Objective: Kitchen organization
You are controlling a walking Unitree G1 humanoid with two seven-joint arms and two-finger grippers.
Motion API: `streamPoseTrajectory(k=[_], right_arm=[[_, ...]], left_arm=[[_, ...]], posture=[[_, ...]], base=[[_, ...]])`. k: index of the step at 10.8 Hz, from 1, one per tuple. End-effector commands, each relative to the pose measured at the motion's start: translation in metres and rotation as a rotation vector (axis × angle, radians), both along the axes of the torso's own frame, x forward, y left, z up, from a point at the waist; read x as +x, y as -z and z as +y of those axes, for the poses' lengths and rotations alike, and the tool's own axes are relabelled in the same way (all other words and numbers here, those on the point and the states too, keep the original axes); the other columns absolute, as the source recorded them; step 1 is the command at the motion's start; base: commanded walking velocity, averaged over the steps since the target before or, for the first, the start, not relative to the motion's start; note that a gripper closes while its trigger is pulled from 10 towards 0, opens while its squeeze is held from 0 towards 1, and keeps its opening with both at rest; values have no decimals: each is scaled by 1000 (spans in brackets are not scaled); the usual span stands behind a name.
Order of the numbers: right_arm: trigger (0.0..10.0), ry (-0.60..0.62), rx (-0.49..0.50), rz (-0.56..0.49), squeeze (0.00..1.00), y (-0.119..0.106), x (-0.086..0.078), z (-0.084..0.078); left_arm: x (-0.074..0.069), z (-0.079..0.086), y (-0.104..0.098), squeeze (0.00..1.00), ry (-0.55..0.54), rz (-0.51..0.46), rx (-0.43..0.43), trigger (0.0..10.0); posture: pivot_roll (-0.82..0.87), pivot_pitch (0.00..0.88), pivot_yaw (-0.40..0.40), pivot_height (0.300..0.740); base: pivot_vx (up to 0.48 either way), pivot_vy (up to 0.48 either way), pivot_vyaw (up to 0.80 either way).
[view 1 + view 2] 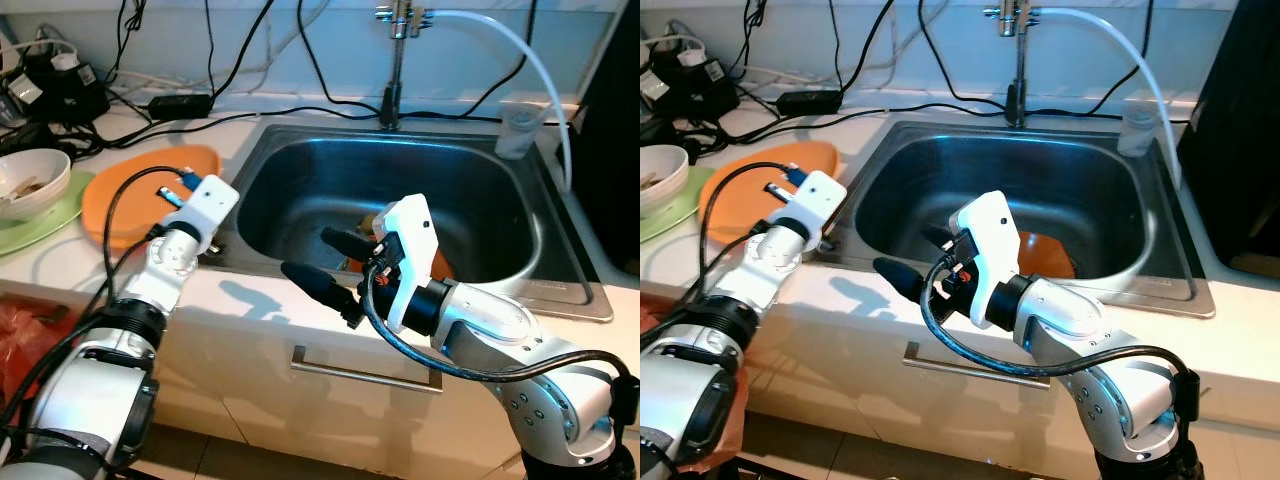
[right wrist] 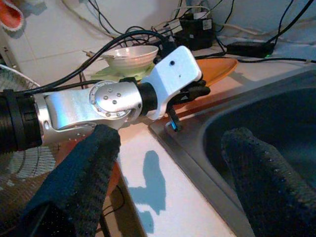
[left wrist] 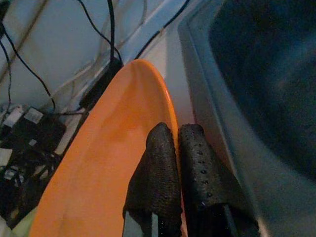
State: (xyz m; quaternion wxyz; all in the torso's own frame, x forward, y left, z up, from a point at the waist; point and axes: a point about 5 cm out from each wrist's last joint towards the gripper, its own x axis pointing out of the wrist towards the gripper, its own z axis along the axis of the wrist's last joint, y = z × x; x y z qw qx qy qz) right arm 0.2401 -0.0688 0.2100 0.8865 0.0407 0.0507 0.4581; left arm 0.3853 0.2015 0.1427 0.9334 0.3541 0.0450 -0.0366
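Orange, flat and round, the plastic plate [image 1: 140,190] lies on the white worktop [image 1: 60,265] at centre left of the frame, beside the steel sink [image 1: 520,215]. The left tool [image 3: 178,163] has its fingers pressed together over the plate's near rim. The right tool [image 1: 320,262] hangs spread apart at the sink's front edge. Judging by looks, the plate is light, stiff and slick; the rim is the place to pinch.

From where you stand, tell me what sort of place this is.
A home kitchen, most likely: a steel sink with a tap set into a pale counter, an orange plate gripped by the left pincer, and a used bowl nearby.
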Motion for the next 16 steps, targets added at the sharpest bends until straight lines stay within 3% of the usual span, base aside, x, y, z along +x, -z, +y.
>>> streamPoseTrajectory(k=[1, 3, 7, 10, 12, 13, 16], right_arm=[[10000, -13, -1, -11, 0, -3, -1, 1], [10000, -6, -8, -13, 0, -2, 0, 1], [10000, 53, -19, -22, 0, 0, 5, -3], [10000, 158, -32, -37, 0, 3, 14, -12], [10000, 239, -53, -56, 0, 3, 20, -19], [10000, 340, -77, -74, 0, 4, 26, -30], [10000, 505, -119, -66, 0, 6, 34, -49]], left_arm=[[-1, -6, 0, 0, 14, -30, 13, 0], [1, -18, -6, 0, 47, -92, 28, 0], [2, -56, -34, 0, 167, -332, 129, 0], [-2, -81, -33, 0, 250, -359, 107, 0], [-6, -106, -32, 0, 351, -370, 111, 0], [-7, -125, -35, 0, 405, -379, 100, 0], [-10, -144, -37, 0, 466, -394, 86, 0]], posture=[[-134, 0, 65, 740], [-136, 0, 70, 740], [-145, 0, 77, 740], [-154, 0, 86, 740], [-169, 0, 97, 740], [-188, 0, 113, 740], [-220, 0, 141, 740]], base=[[0, 0, 0], [0, 0, 0], [0, 0, 0], [0, 0, 0], [0, 0, 0], [0, 0, 0], [0, 0, 0]])
